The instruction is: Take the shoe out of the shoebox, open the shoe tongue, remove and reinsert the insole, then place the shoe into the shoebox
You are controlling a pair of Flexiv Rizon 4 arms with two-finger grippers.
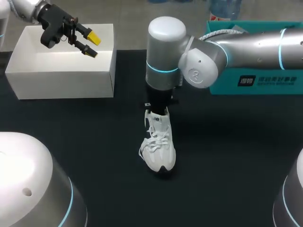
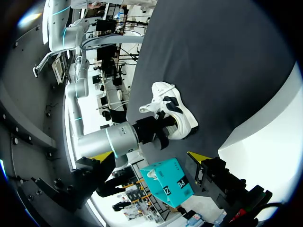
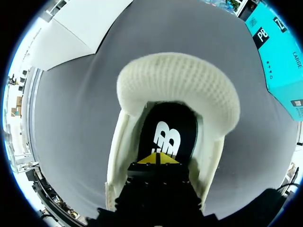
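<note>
The right gripper sat closest, its yellow tips pressed together down inside the heel opening of the white shoe, just above the black insole. The shoe stood upright on the dark bench, toe toward 6 o'clock and heel toward 12, under the wrist of the right arm. At the shoe's 10 o'clock, well apart, lay the open white shoebox. The left gripper hovered over it, fingers spread and empty.
</note>
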